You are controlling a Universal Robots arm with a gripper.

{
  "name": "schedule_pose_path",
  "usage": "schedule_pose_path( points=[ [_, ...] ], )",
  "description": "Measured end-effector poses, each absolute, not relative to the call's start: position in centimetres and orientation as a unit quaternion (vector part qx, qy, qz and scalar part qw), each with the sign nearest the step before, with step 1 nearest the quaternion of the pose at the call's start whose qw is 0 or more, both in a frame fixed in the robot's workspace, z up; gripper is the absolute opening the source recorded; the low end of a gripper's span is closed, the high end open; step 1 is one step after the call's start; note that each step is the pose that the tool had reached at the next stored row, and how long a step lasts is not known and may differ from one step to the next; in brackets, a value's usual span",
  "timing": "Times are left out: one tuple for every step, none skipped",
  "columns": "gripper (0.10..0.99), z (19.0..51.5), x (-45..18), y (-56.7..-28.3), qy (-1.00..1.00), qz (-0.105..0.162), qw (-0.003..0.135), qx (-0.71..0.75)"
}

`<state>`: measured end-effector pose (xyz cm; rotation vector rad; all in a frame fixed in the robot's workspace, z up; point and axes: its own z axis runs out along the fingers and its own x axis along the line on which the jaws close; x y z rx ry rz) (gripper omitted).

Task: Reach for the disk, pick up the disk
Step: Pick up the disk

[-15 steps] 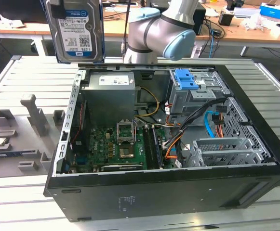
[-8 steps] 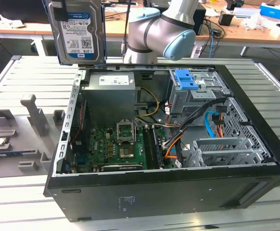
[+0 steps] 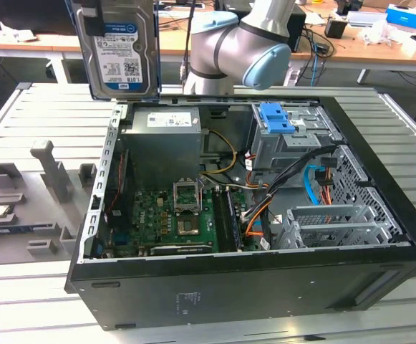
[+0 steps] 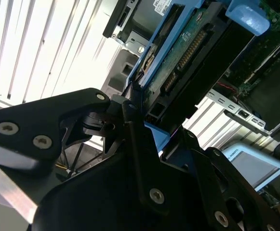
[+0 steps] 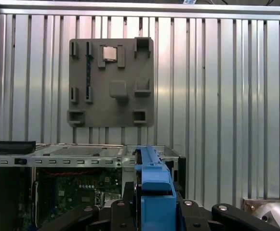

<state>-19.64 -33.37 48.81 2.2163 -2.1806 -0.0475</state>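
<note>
The disk [image 3: 122, 57] hangs upright in the air above the back left corner of the open computer case, its silver face and white-and-blue label turned toward the exterior camera. My gripper [image 3: 95, 13] is shut on the disk's upper edge, with a black finger lying over the label side. In the second wrist view the disk [image 4: 188, 53] shows its green circuit board and blue frame, running out from between the black fingers [image 4: 132, 115]. In the first wrist view the blue frame edge of the disk [image 5: 154, 187] stands clamped in my gripper [image 5: 154, 214].
The open computer case [image 3: 379, 236] lies on the slatted metal table, holding a grey power supply [image 3: 163, 140], a motherboard [image 3: 172, 215], a blue latch piece [image 3: 276, 118] and loose cables. A grey fixture plate [image 3: 21, 208] sits at the exterior view's left. The arm's elbow [image 3: 243, 43] is behind the case.
</note>
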Motion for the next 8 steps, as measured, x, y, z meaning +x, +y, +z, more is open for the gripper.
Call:
schedule_pose_path(
  points=[
    [0.369,48.77,-19.62,-33.37,-0.701,-0.015,0.016,0.713],
    [0.369,48.68,-19.57,-33.37,-0.701,-0.015,0.016,0.713],
    [0.369,48.58,-19.52,-33.37,-0.701,-0.015,0.016,0.713],
    [0.369,48.46,-19.47,-33.37,-0.701,-0.015,0.016,0.713],
    [0.369,48.35,-19.42,-33.37,-0.701,-0.015,0.016,0.713],
    [0.369,48.3,-19.4,-33.37,-0.701,-0.015,0.016,0.713],
    [0.369,48.25,-19.37,-33.37,-0.701,-0.015,0.016,0.713],
    [0.369,48.16,-19.34,-33.37,-0.701,-0.015,0.016,0.713]
  ],
)
